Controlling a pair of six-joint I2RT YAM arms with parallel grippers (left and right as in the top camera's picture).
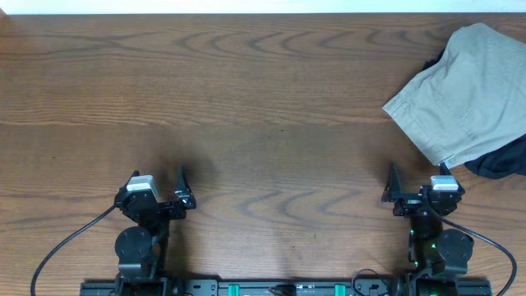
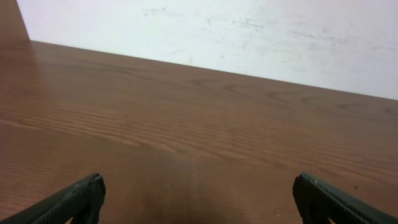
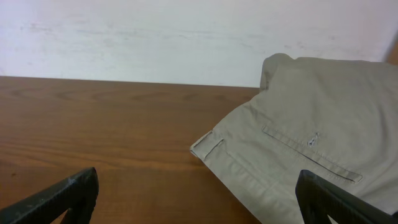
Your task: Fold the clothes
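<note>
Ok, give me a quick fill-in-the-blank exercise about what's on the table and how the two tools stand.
1. The khaki garment lies toward the far ____ of the table.
2. The left tool and the right tool are both ____.
3. The cloth peeking out beneath the garment is ____ than the khaki.

Missing words: right; open; darker.

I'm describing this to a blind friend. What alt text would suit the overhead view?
A khaki garment lies at the far right corner of a wooden table, partly over dark clothing. Two robot arms sit at the near edge, with the left gripper and right gripper both open and empty.
</note>
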